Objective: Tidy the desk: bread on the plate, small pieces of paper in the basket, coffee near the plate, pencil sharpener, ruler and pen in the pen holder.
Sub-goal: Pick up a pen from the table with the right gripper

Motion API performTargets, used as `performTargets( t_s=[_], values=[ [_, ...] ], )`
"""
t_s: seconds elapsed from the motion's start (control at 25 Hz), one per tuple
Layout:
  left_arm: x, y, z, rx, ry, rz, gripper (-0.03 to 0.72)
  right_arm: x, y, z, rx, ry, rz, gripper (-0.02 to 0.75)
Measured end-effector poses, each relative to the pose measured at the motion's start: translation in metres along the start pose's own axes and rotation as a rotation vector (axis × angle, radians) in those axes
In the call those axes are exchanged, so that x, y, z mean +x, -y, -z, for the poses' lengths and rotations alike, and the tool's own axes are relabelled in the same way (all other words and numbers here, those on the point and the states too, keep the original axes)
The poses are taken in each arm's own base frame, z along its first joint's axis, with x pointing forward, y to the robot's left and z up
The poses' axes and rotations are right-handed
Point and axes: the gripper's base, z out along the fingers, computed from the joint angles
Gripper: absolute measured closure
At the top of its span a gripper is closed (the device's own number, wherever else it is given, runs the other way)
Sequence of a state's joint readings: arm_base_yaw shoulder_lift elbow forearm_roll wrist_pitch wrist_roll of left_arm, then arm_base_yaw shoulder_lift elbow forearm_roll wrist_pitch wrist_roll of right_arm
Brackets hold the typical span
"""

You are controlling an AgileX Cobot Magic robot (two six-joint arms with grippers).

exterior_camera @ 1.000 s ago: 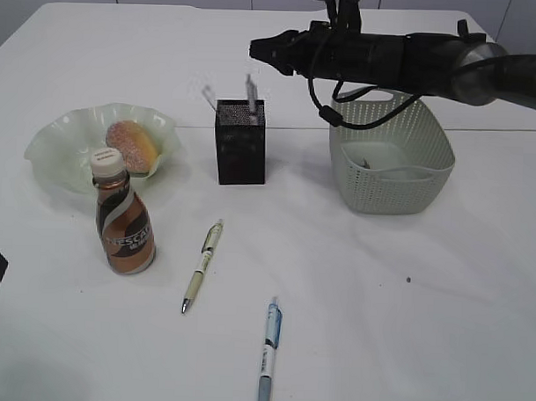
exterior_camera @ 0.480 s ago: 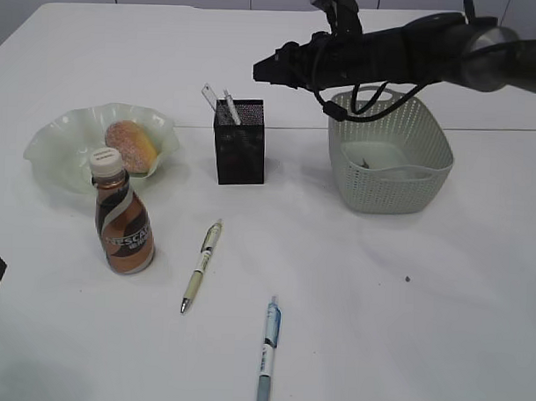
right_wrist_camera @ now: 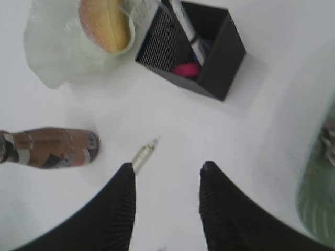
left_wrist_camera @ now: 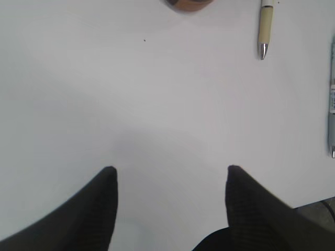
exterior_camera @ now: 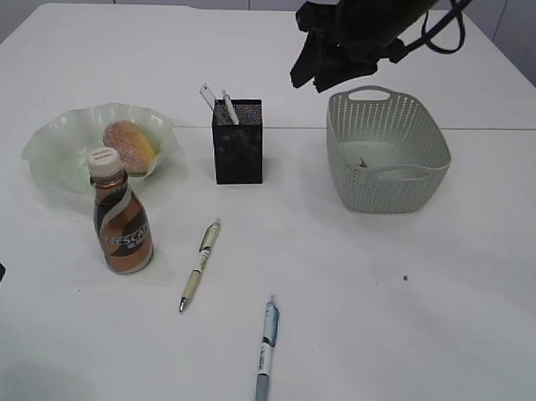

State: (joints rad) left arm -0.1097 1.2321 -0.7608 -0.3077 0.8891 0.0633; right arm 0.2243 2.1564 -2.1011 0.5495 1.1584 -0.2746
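Note:
The bread (exterior_camera: 129, 145) lies on the pale green plate (exterior_camera: 54, 153); both show in the right wrist view, bread (right_wrist_camera: 104, 23). The coffee bottle (exterior_camera: 122, 217) stands in front of the plate. The black pen holder (exterior_camera: 237, 142) holds a ruler (exterior_camera: 210, 99), a pen (exterior_camera: 229, 106) and a pink sharpener (right_wrist_camera: 187, 69). A cream pen (exterior_camera: 200, 264) and a blue pen (exterior_camera: 265, 350) lie on the table. The green basket (exterior_camera: 389, 152) holds paper scraps. My right gripper (right_wrist_camera: 166, 170) is open and empty, high above the table; it shows in the exterior view (exterior_camera: 312, 70). My left gripper (left_wrist_camera: 170, 170) is open and empty over bare table.
The white table (exterior_camera: 405, 302) spreads around everything. In the left wrist view the cream pen's tip (left_wrist_camera: 265, 29) and the blue pen (left_wrist_camera: 332, 104) lie at the upper right.
My right arm has moved across from above the pen holder toward the basket side. The pen now rests lower, tilted, in the holder.

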Motion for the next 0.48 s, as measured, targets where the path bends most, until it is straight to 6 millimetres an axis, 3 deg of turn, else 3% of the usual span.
performTargets(
  t_s=[0.16,0.24,0.48],
  values=[
    [0.0,0.0,0.0,0.0,-0.004,0.0,0.213,0.008,-0.036,0.017,0.185,-0.072,0.009,0.438],
    [0.0,0.0,0.0,0.0,-0.004,0.0,0.213,0.01,-0.057,0.016,0.229,-0.078,0.012,0.438],
    [0.0,0.0,0.0,0.0,-0.004,0.0,0.213,0.037,-0.09,-0.016,0.222,-0.188,-0.043,0.438]
  ],
)
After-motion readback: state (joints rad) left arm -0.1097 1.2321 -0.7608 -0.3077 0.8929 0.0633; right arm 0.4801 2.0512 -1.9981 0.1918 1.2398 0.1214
